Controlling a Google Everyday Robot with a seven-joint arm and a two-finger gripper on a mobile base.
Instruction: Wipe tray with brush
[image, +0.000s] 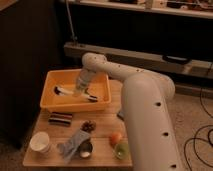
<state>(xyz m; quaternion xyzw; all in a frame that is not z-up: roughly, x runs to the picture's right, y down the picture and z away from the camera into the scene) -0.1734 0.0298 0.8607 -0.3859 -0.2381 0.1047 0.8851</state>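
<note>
An orange tray (55, 102) stands at the back of the small wooden table (102, 120). A brush with a black and white handle (63, 91) lies across the tray's floor. My white arm reaches from the right out over the tray. My gripper (80, 90) is above the tray, right over the middle of the brush. The arm's wrist hides its tips.
In front of the tray lie a dark bar (60, 118), a brown cluster (88, 126), a white cup (40, 142), a grey cloth (74, 142), a metal cup (86, 149), an orange fruit (115, 138) and a green bowl (121, 149). A shelf rail (150, 59) runs behind.
</note>
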